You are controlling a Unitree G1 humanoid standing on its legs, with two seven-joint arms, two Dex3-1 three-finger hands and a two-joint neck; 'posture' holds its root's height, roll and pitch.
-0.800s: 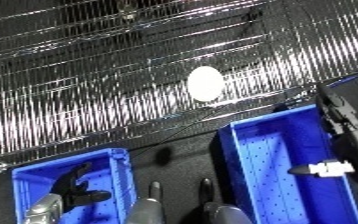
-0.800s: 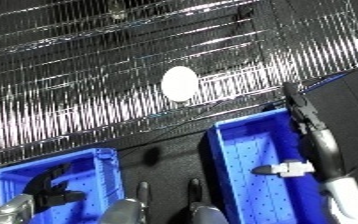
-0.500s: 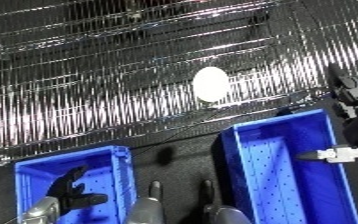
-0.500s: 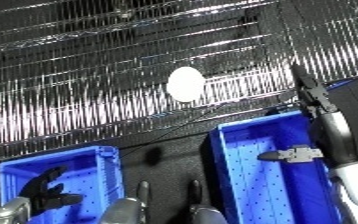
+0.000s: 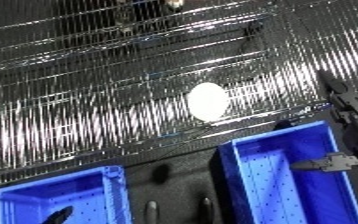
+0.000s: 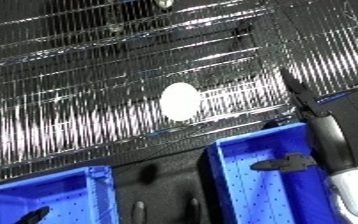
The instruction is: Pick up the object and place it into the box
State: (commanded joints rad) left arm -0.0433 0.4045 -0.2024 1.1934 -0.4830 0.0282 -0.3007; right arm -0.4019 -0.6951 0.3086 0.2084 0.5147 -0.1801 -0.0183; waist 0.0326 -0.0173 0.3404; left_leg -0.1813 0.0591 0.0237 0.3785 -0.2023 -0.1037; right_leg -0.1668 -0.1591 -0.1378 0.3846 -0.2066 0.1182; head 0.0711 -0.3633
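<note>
The right eye view shows the right hand (image 6: 310,112) more completely: a long dark finger points up and away over the wire shelf (image 6: 87,90), and below it the dark palm continues into the white forearm at the lower right corner. The thumb sticks out sideways over the right blue bin (image 6: 264,195). In the left eye view the same hand is cut by the right edge, and only a dark finger and the grey thumb piece over the bin can be seen.

The right hand is open, with the fingers straight, and it holds nothing. It stands at the far right corner of the right bin, with its fingertip above the wires of the shelf.

The white oval object (image 5: 207,101) lies on the wire shelf, near the front edge of the shelf and just behind the far left corner of the right bin. It is apart from the hand, to the left of it.

The left blue bin (image 5: 42,197) is in the lower left corner. Inside it only a small dark tip of the left hand (image 5: 58,216) shows at the bottom edge, and I cannot tell if this hand is open or closed.
</note>
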